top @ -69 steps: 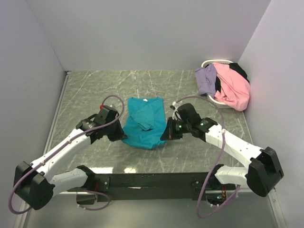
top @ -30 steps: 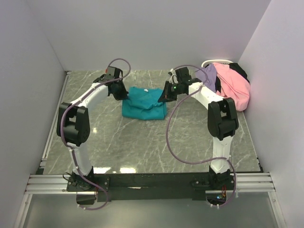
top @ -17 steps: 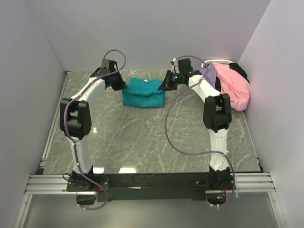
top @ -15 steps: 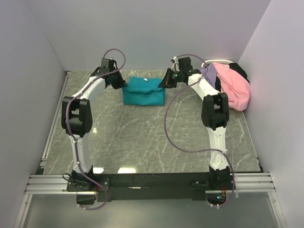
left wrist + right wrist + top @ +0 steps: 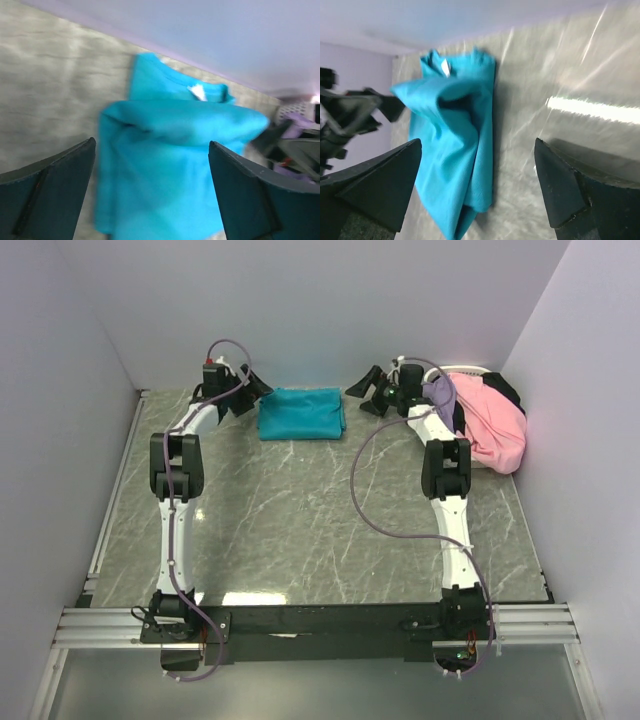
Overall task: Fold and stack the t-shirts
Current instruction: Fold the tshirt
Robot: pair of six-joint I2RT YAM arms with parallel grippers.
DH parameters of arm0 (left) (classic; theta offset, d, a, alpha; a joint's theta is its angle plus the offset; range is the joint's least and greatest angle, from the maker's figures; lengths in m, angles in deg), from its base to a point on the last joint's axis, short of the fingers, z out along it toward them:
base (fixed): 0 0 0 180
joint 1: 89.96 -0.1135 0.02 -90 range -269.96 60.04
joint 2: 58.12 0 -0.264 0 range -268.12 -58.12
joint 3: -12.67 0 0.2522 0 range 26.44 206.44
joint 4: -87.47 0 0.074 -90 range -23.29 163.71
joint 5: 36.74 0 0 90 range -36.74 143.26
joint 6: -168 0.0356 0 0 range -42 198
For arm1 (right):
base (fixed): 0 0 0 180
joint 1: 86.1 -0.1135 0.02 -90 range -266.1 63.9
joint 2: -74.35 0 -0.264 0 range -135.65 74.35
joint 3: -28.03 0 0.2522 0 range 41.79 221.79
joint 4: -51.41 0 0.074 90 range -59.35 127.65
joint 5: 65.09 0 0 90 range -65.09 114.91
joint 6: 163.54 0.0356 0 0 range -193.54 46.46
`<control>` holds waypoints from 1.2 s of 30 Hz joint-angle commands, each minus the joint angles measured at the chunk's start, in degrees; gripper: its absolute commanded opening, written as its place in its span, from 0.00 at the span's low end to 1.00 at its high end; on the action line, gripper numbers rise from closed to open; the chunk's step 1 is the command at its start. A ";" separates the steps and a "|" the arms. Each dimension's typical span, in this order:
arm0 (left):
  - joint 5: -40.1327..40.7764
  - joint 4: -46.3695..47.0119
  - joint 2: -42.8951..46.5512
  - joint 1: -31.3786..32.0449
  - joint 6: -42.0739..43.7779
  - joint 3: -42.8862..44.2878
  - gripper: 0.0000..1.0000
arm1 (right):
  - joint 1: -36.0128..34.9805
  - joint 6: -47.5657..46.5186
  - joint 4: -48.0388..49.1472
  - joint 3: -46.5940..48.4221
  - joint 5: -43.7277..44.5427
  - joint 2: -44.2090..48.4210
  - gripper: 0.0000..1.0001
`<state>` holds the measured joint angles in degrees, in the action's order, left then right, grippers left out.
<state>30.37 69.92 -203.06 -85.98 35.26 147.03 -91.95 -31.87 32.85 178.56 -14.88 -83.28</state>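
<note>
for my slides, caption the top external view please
Folded teal t-shirt at the far wall, left fingers and right fingers open either side; basket of shirts at right.

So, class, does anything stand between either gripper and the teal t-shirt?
Nothing visible does. The left gripper and right gripper are open on either side of the folded teal t-shirt, with only bare marble table between.

The folded shirt [image 5: 301,413] lies on the table [image 5: 300,520] in the upper middle of the frame, close to the back wall. My left fingers [image 5: 256,390] sit just left of it and my right fingers [image 5: 366,388] just right. The basket [image 5: 440,371] stands in the upper right corner, with the other shirts [image 5: 490,425] heaped in it and hanging over its rim.
</note>
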 commanded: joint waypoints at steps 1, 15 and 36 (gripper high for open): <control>-0.23 6.77 2.72 -0.56 1.87 -0.07 0.99 | -0.31 -2.73 8.66 -2.81 1.47 6.00 1.00; -8.38 14.07 15.48 -0.39 1.61 -16.10 1.00 | -5.31 -12.75 -0.82 -11.26 -5.82 14.80 1.00; -22.30 36.57 -14.66 0.14 -20.90 10.97 0.99 | -5.84 4.91 15.79 7.89 -0.21 -3.92 1.00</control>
<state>6.41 99.99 -217.11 -86.08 15.76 154.18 -98.62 -30.54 42.49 182.91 -19.25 -85.64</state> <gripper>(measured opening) 0.994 0.995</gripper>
